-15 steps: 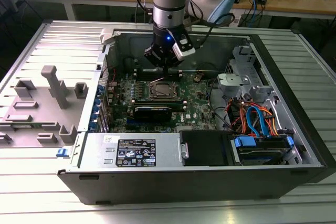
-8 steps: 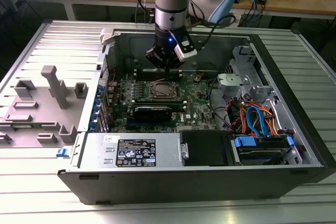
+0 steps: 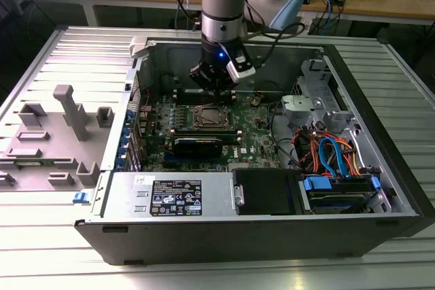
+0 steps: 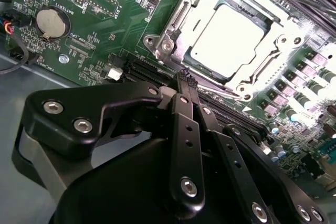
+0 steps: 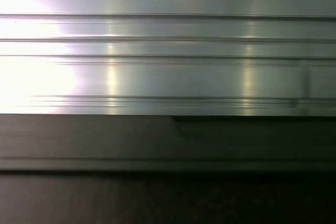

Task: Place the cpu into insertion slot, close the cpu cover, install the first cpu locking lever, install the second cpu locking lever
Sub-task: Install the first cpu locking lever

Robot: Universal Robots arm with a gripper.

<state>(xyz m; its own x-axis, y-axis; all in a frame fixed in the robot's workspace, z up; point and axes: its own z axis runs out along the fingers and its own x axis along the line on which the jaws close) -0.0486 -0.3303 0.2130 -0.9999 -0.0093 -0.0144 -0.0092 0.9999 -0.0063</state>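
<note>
The black tool (image 4: 188,85) hangs from the grey robot arm (image 3: 223,5) inside the open black computer case (image 3: 272,236). In the second wrist view its fingers (image 4: 185,124) stand pressed together with nothing between them, the tips just short of the socket's near edge and not touching it.

In that view, the small flat square cpu with a silvery-grey metal top (image 4: 227,41) lies at about one o'clock from the fingertips, seated in the square insertion slot with a silver metal rim (image 4: 167,45). The thin silver metal cpu cover (image 4: 202,11) lies flat around it, its large central window framing the chip's bright top.

The green circuit board (image 4: 110,14) spreads around the socket; a round silver coin battery (image 4: 52,23) sits at about ten o'clock from the tips, well apart.

In the exterior view the tool (image 3: 216,85) hovers at twelve o'clock from the socket (image 3: 207,117), just beyond it. Orange and blue cables (image 3: 329,154) coil at about four o'clock, toward the exterior view's right. The case rests on a ribbed aluminium worktop (image 3: 54,249), with a grey plastic fixture tray (image 3: 58,140) well apart at nine o'clock.
</note>
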